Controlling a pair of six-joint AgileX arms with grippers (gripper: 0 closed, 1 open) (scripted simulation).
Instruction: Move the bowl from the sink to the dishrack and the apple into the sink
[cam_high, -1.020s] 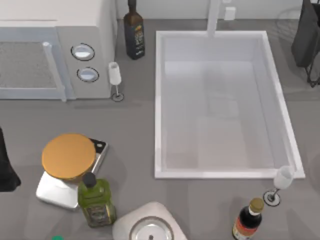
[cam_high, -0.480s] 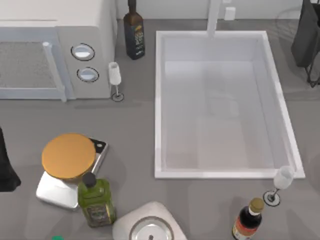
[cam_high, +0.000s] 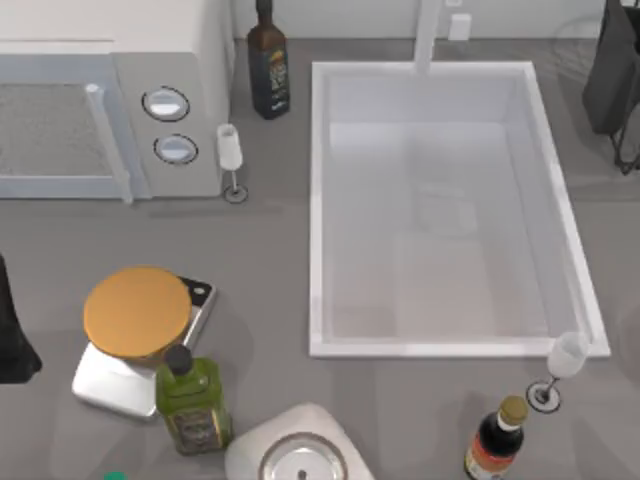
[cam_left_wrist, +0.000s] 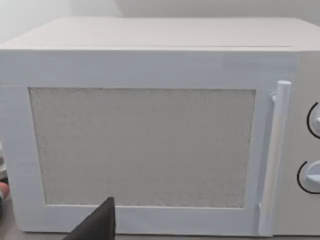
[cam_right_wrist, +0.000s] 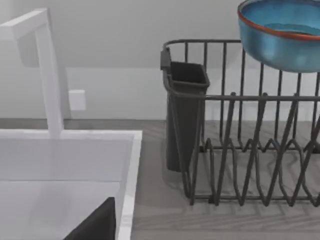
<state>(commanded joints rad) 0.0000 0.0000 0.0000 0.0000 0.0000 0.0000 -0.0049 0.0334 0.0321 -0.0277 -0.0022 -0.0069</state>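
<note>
Glossy blue bowl w/ reddish-brown rim sits high at the dark wire dishrack, right of the white rectangular sink. Sink basin holds nothing. Gripper finger state: cannot tell, both arms.

No readable text anywhere. Labels on the dark bottle beside the microwave, the green bottle and the near-right sauce bottle too blurred to read.

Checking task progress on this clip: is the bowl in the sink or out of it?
Out. The bowl shows in the right wrist view up at the dishrack, and the sink basin holds nothing in the top view.
</note>
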